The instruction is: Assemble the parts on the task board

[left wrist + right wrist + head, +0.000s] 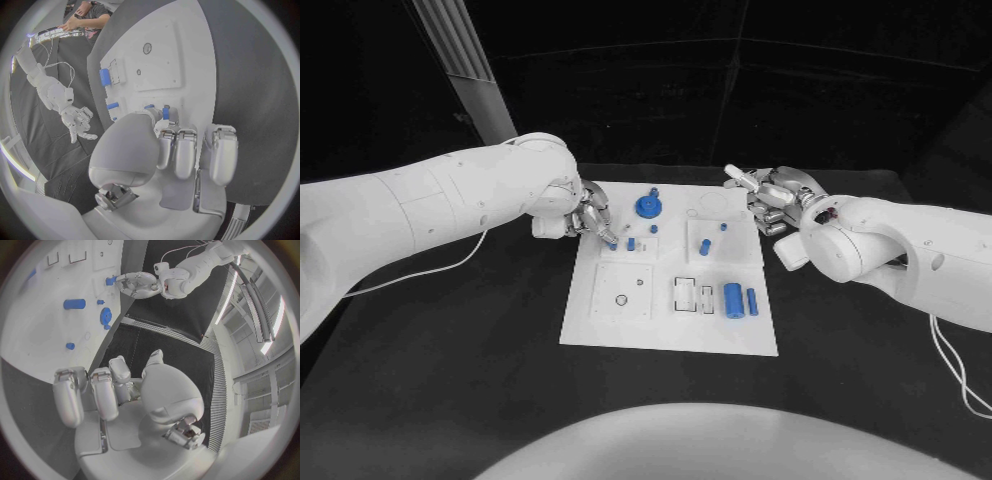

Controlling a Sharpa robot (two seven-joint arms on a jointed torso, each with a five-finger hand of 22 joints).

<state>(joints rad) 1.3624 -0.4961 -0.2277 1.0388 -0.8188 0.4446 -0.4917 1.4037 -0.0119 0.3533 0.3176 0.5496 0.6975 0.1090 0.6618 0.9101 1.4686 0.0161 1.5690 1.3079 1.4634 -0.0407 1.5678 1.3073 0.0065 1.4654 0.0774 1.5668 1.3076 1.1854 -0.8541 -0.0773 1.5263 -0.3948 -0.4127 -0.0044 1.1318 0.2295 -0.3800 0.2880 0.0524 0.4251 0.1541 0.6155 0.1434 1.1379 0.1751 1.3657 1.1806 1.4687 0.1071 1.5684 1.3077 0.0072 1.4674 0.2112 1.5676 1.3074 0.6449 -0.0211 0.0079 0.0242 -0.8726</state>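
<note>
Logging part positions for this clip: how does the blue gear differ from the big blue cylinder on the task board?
The blue gear is round and toothed, at the far end of the task board; the big blue cylinder is long and smooth, lying at the near end. The left hand is beside the gear, far from the cylinder. Both are blue.

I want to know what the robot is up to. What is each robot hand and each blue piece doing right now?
left robot hand: at the board's left edge, fingertips on a small blue peg.
right robot hand: off the board's far right corner, holding nothing.
task board: lying flat on the table.
blue gear: seated on the board.
two blue cylinders: lying side by side.
</note>
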